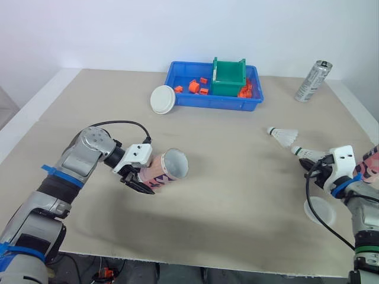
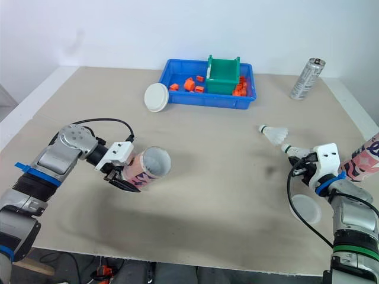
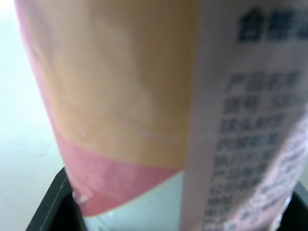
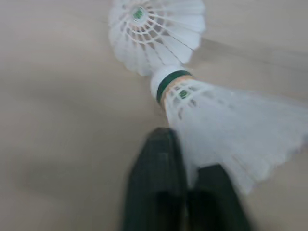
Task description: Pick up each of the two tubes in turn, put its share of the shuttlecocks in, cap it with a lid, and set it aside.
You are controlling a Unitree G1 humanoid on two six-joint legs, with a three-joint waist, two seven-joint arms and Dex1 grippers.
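Tube [image 1: 167, 168] held off the table at front left, lying tilted, open mouth turned toward table centre. Left gripper [image 1: 141, 181] clamped round its pink printed body. Second tube [image 1: 370, 163] at right edge. Right gripper [image 4: 186, 166] pinched narrow on feather skirt of near shuttlecock [image 4: 226, 120]; far shuttlecock [image 1: 283, 135] just beyond, the two touching. One lid [image 1: 320, 211] flat beside right arm; another lid [image 1: 162, 99] leaning on blue bin [image 1: 220, 102]. Can [image 1: 313, 81] back right.
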